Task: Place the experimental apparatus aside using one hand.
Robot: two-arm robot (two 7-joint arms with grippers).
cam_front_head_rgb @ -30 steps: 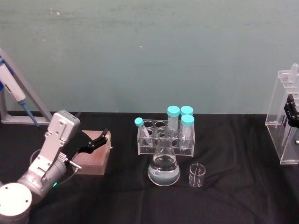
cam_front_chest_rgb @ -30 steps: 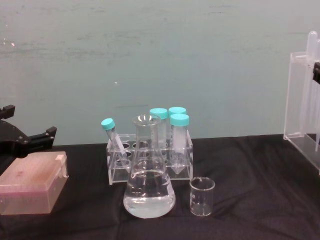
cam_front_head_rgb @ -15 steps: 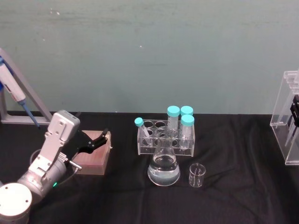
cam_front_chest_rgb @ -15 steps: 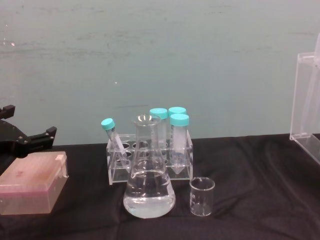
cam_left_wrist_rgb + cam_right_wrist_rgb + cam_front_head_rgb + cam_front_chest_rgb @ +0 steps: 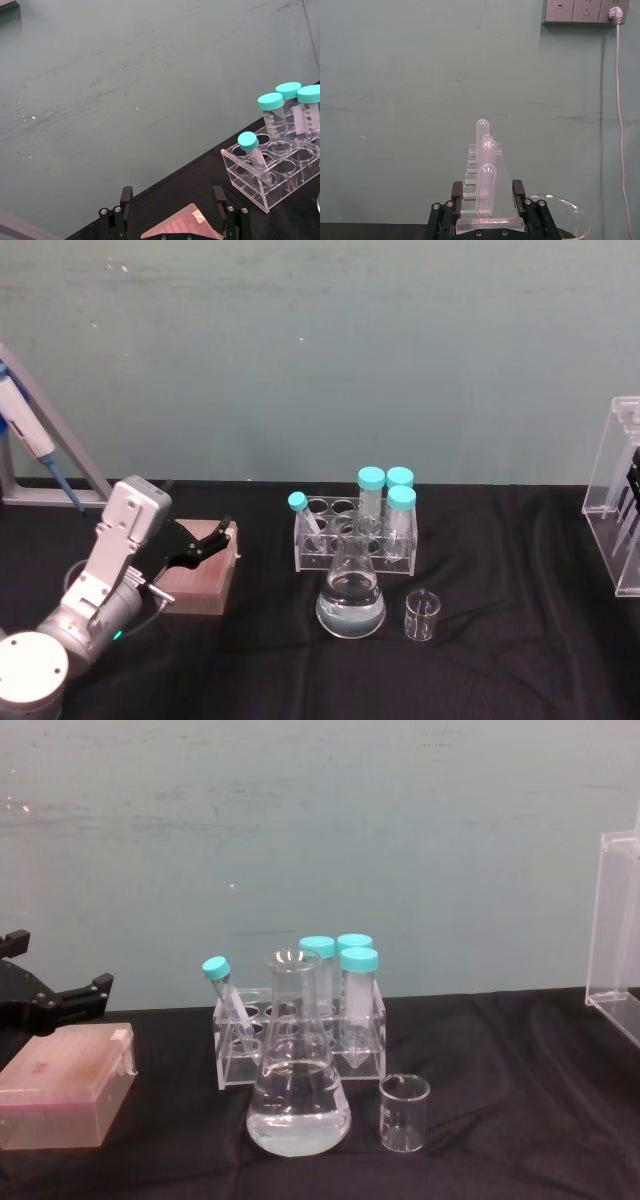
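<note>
At the far right edge my right gripper (image 5: 633,483) is shut on the tall clear acrylic stand (image 5: 617,490) of plastic pipettes. From the right wrist its black fingers (image 5: 518,192) press both sides of the stand (image 5: 485,175). The stand's edge (image 5: 612,930) shows in the chest view. The conical flask (image 5: 351,596) with clear liquid and the small beaker (image 5: 421,616) stand mid-table, also seen as flask (image 5: 298,1080) and beaker (image 5: 404,1112). My left gripper (image 5: 203,541) hovers open over a pink box at the left.
A clear rack of teal-capped tubes (image 5: 356,530) stands just behind the flask. The pink box (image 5: 198,575) lies at the left under the left gripper. A blue pipette on a grey frame (image 5: 28,435) stands far left. Black cloth covers the table.
The right gripper has carried the acrylic stand farther right, toward the view's edge. The flask, beaker, tube rack and left arm have not moved.
</note>
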